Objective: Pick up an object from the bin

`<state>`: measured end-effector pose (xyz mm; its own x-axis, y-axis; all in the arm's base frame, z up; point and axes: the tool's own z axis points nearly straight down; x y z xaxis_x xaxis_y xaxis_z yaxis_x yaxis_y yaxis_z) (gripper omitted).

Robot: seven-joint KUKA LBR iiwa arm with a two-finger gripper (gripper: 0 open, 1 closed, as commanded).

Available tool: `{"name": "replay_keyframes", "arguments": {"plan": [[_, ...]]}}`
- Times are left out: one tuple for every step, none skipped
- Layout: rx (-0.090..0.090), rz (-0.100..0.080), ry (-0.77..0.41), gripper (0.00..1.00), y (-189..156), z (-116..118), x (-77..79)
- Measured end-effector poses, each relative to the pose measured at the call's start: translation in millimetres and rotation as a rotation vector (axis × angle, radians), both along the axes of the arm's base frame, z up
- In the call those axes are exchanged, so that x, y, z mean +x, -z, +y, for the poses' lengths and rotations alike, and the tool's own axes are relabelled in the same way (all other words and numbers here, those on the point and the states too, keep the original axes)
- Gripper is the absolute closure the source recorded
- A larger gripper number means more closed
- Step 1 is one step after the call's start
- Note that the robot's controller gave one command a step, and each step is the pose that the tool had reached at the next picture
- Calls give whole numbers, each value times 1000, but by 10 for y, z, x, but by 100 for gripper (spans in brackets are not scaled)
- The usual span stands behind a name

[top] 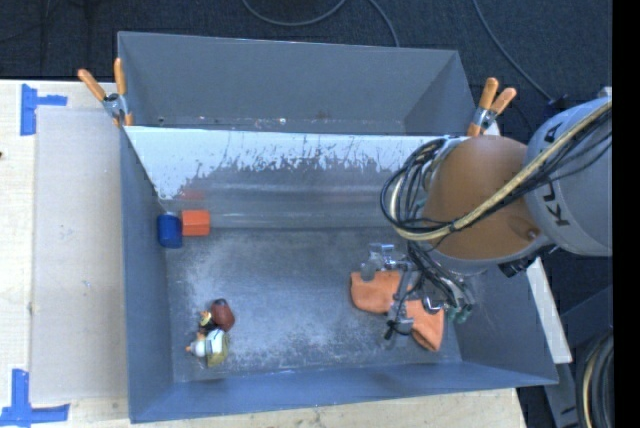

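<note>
Claw (401, 319) low over orange floppy thing (370, 294) at bin's (290, 316) near-right corner; spread or pinched, cannot tell. Risk: soft thing slips out on lift if grip catches only edge.

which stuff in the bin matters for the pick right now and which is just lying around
In the job:
gripper
orange lump under it, right side of the bin

Lying about:
blue cylinder and orange block, side by side at the left
toy figure, front left
</note>
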<state>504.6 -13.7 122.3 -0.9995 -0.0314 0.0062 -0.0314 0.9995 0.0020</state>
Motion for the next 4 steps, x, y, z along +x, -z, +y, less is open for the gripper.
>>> {"name": "replay_keyframes", "arguments": {"plan": [[-4, 6, -21, 0, -145, -324, 151], [1, 3, 2, 100, 427, -947, 174], [1, 2, 4, 0, 426, -947, 175], [1, 2, 5, 0, 426, -947, 174]]}}
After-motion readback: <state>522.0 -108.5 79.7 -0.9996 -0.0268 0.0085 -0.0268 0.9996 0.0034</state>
